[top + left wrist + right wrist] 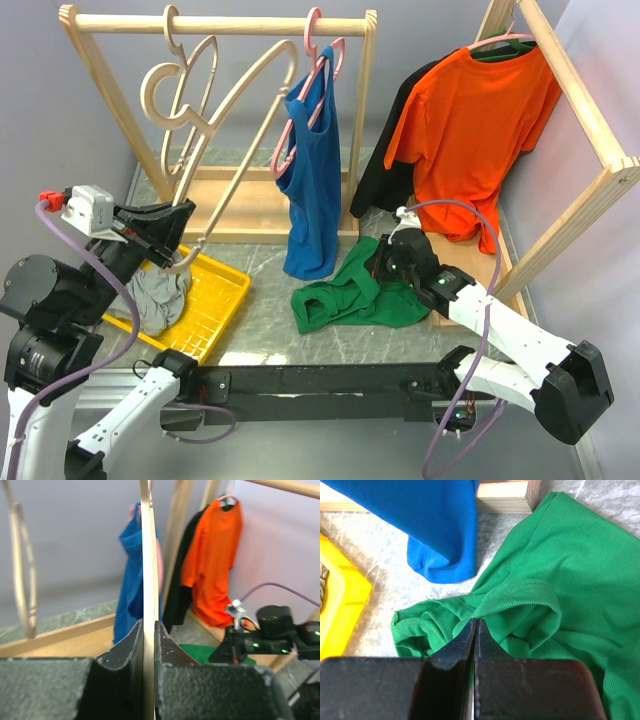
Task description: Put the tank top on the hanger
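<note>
The green tank top (350,295) lies crumpled on the table in front of the wooden rack; it also fills the right wrist view (560,580). My right gripper (385,262) is shut just above it, jaws empty. The beige hanger (236,160) slants from near the rack's rail down to my left gripper (178,240), which is shut on one of its thin arms. In the left wrist view the hanger's bar (146,555) runs straight up from between the closed jaws of that gripper (148,625).
A blue tank top (312,180) hangs on a pink hanger (318,45) from the wooden rack (250,22). An orange t-shirt (480,120) and a black garment (385,150) hang on the right rack. A yellow basket (220,300) holds a grey garment (160,295) at left.
</note>
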`<state>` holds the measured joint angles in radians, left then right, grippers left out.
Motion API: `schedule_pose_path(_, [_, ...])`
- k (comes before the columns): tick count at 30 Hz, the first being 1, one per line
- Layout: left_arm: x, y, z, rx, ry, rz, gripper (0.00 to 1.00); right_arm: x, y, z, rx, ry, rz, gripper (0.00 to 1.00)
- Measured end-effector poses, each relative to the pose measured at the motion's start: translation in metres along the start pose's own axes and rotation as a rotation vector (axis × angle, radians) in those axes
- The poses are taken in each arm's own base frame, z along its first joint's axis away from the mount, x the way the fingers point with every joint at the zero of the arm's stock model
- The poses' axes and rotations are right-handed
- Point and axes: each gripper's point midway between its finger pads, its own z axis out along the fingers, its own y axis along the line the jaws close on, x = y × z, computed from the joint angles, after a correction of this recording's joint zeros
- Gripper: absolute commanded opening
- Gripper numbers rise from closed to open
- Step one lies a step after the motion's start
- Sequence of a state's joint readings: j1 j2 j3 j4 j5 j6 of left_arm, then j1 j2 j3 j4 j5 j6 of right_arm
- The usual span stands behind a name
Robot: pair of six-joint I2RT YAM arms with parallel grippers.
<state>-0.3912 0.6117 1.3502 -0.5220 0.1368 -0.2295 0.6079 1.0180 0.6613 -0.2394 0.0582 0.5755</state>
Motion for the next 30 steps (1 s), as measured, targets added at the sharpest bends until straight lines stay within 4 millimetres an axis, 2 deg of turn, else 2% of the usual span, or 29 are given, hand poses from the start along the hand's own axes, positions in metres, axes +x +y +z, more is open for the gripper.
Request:
schedule_pose_path(11, [-0.006,-0.041,0.022,0.253,0.027,0.013,0.01,-0.002,-0.001,-0.002,0.005,-0.014,0.009,0.00])
schedule_pose_path(12, [-0.003,-0.045,0.025,0.281,0.038,0.010,0.01,-0.003,-0.002,-0.003,0.008,-0.016,0.009,0.02])
schedule_pose_path(13, [-0.001,-0.048,0.027,0.299,0.048,0.007,0.01,-0.003,-0.003,-0.003,0.014,-0.021,0.010,0.09])
schedule_pose_path(15, [0.006,-0.052,0.034,0.338,0.072,0.001,0.01,0.001,-0.008,-0.004,0.028,-0.019,0.015,0.13])
schedule_pose_path(22, [0.061,-0.050,0.057,0.372,0.225,-0.050,0.01,0.021,-0.026,-0.008,0.066,-0.007,0.043,0.48])
schedule_pose_path(25, [0.090,-0.056,0.065,0.385,0.301,-0.072,0.01,0.025,-0.031,-0.013,0.074,-0.014,0.057,0.51])
schedule_pose_path(30, [0.133,-0.073,0.072,0.391,0.408,-0.080,0.01,0.027,-0.036,-0.023,0.065,-0.053,0.083,0.51])
